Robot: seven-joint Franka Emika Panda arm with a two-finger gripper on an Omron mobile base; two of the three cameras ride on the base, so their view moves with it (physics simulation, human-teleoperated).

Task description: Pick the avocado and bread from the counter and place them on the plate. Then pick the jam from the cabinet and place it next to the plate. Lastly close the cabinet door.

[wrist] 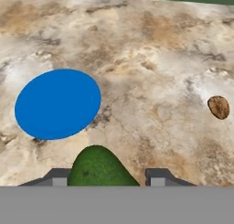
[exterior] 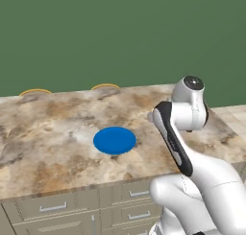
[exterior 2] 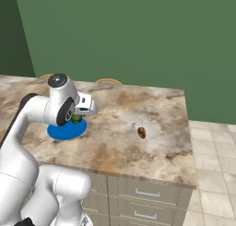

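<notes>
Closest to my hand camera, at the bottom centre of the hand view, sits the avocado [wrist: 101, 167], a dark green lump clamped between my two finger tips; my gripper [wrist: 107, 178] is closed on it and carrying it above the counter [wrist: 151, 58]. Up and to the left in that view lies the plate [wrist: 58, 104], bare and blue, not yet under the fruit. At the right edge the bread [wrist: 218, 107] rests on the stone, well apart from the plate. In the right base view the avocado [exterior 2: 76, 118] hangs by the plate's [exterior 2: 64, 132] upper right rim.

I judge the first step is half done: avocado lifted, not yet placed. Next I should shift until I am over the disc's middle, lower, and open only once the fruit touches down, since a rounded lump may roll off a rimless plate.
</notes>
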